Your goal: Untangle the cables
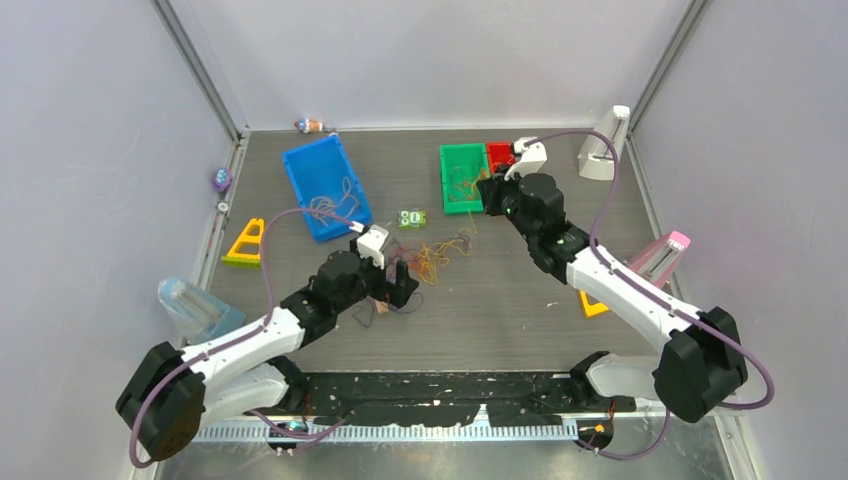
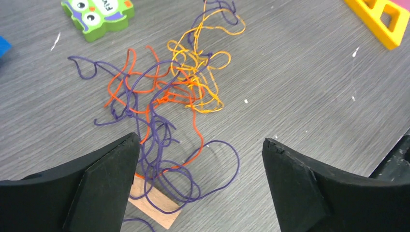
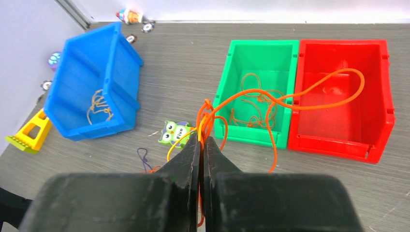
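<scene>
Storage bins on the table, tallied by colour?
Blue bin: 1
Green bin: 1
Red bin: 1
Total: 3

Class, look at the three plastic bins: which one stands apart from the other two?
The blue bin: it stands alone on the left, turned at an angle, while the green bin and the red bin sit side by side, walls touching.

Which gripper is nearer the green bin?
Right. The right gripper hangs close beside the green bin, shut on an orange cable; the left gripper hovers open over the tangle, well short of the bin.
</scene>
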You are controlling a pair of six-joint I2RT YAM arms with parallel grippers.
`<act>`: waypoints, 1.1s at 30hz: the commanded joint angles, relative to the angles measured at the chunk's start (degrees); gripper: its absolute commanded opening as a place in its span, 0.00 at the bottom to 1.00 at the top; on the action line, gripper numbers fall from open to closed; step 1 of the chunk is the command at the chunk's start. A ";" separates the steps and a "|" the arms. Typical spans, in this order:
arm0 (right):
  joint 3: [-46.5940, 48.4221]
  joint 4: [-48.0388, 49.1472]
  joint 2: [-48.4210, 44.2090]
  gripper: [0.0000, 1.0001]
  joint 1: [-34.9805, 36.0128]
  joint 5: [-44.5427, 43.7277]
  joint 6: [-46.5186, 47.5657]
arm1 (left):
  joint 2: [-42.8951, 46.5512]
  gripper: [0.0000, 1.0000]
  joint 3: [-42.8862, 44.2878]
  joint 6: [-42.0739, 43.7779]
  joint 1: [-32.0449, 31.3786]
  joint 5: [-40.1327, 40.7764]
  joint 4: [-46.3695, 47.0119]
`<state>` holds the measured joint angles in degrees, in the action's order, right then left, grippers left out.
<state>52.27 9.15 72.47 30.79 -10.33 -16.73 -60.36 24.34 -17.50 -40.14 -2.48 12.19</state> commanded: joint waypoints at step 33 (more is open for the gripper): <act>2.68 -1.83 -13.33 0.06 1.03 6.84 -1.91 | -34.32 0.03 30.55 2.83 -4.02 -13.74 34.41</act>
<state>53.15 7.40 59.81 31.55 -2.20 -18.61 -97.62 55.92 -13.56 -43.99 -18.83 36.60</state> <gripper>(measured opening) 0.072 0.362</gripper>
